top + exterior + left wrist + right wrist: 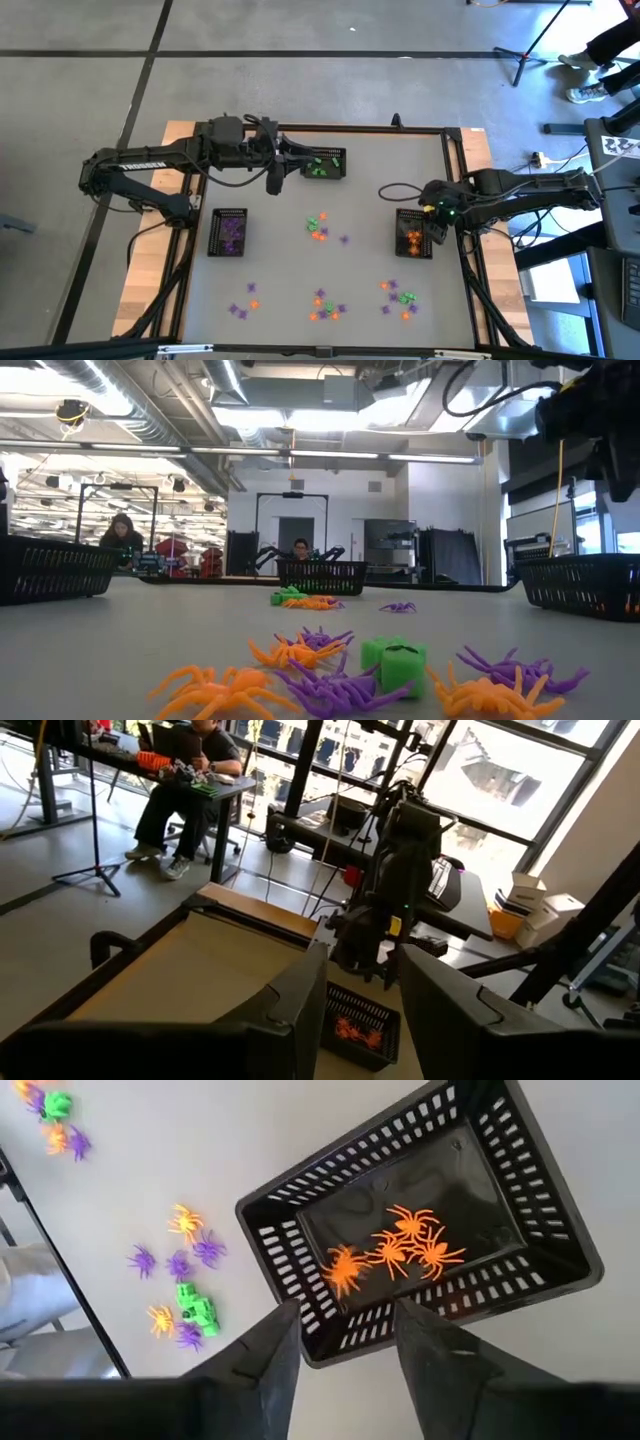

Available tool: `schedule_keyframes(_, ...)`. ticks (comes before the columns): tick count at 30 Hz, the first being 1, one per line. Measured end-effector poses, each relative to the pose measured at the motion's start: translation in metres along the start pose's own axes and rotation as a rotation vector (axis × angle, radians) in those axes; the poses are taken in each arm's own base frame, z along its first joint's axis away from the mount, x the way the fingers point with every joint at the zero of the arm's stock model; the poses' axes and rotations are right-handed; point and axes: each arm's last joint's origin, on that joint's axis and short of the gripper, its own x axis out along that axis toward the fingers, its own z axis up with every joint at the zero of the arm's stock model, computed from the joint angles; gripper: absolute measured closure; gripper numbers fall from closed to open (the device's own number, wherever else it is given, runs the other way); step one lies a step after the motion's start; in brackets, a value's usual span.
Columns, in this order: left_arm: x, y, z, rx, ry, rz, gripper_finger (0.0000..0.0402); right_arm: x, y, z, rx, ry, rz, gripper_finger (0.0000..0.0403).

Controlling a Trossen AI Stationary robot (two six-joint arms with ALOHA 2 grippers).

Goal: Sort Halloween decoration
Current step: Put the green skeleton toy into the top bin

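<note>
Halloween decoration [318, 226] scattered mid-surface and along near edge; orange spiders [392, 1252] inside right-edge basket [414, 233]. Right end effector [345, 1342] above that basket, fingers apart, empty. Left end effector [360, 1020] near far-edge basket [324, 164], fingers apart.

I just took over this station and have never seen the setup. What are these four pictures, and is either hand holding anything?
Two robot arms work at one table. One picture looks straight down, one looks level across the tabletop, and one comes from each wrist. The right hand hangs open and empty above the basket of orange spiders. The left hand waits near the basket of green pieces; nothing shows between its fingers. A third basket holds purple ones. Unsorted trinkets lie loose on the table.
</note>
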Motion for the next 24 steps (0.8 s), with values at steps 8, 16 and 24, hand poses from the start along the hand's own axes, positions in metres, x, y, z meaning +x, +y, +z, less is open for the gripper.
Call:
schedule_keyframes(8, 0.000, 0.000, -0.001, -0.009, 0.007, 0.004, 0.0282, 0.001, 0.021, 0.000, -0.135, -0.085, 0.116, 0.0255)
schedule_keyframes(16, 0.000, 0.001, -0.001, -0.011, 0.012, 0.005, 0.0282, 0.030, 0.068, -0.025, -0.310, -0.058, 0.109, 0.0260)
schedule_keyframes(24, 0.000, 0.003, -0.010, -0.011, 0.101, 0.021, 0.0282, 0.088, 0.102, -0.065, -0.420, 0.044, -0.038, 0.0261)
